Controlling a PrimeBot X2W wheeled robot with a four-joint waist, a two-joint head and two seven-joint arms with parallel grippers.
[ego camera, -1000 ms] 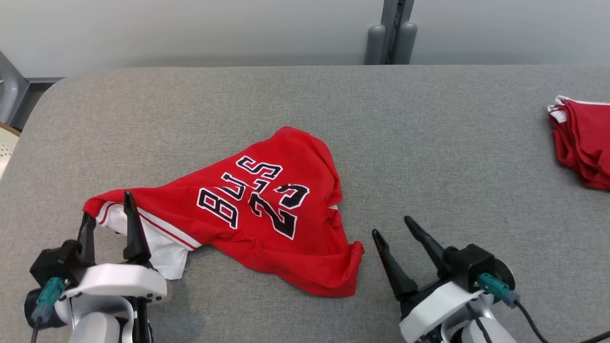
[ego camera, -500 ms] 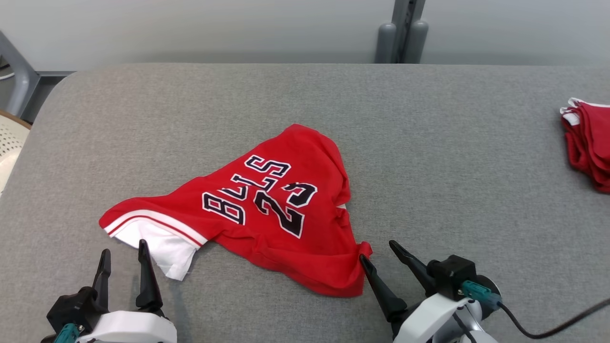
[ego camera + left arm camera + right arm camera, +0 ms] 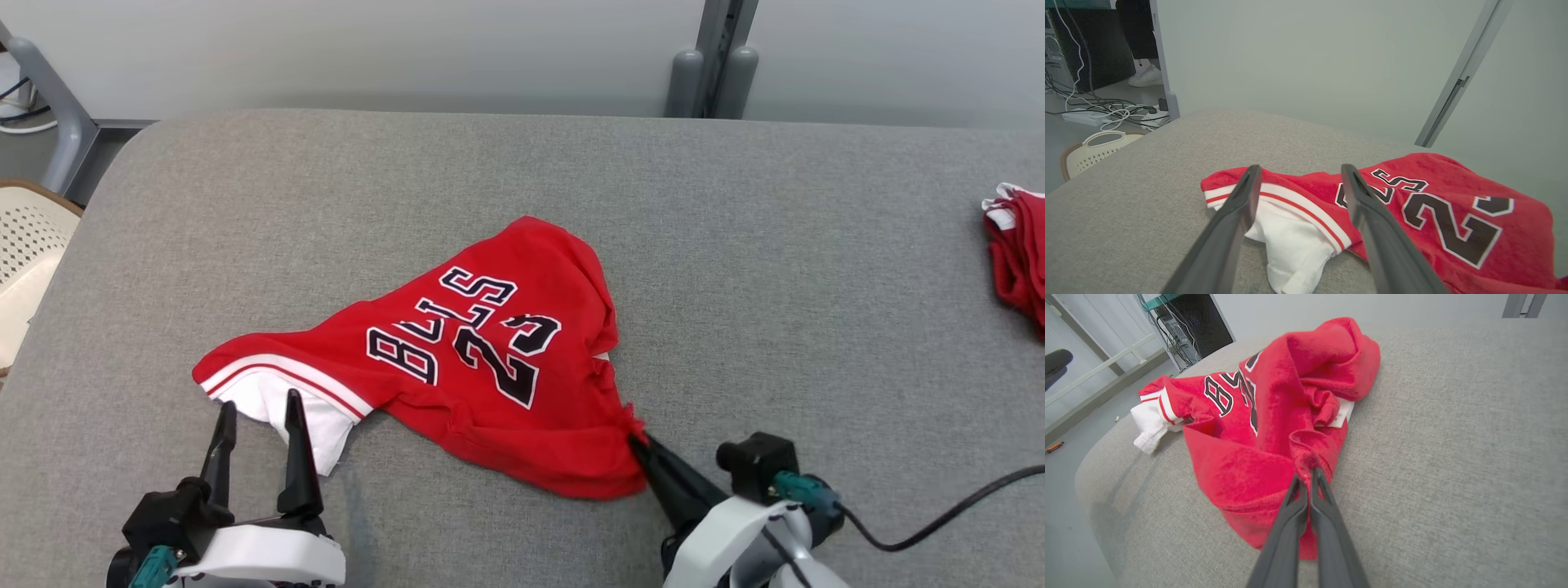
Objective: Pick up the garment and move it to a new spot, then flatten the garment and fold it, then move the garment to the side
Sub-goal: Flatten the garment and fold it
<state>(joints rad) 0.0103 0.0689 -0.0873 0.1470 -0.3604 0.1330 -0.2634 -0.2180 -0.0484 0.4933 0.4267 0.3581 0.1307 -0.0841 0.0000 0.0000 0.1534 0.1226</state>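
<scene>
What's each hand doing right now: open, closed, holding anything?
Left hand: open, holding nothing.
Right hand: closed, pinching a corner of the red jersey.

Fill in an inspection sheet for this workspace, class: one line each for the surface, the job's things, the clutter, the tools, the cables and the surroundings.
Surface: grey padded table, fabric-covered, with rounded corners.
Job's things: red jersey, crumpled, lettering up, white part toward the robot's left.
Clutter: pile of red garments at the table's right edge.
Tools: left tool open at the white part, contact cannot be told; right tool shut on the jersey's near right corner.
Cables: black cable trailing from the right wrist; floor cables beyond the table.
Surroundings: pale basket on the floor, grey wall, post, a person's shoe.
</scene>
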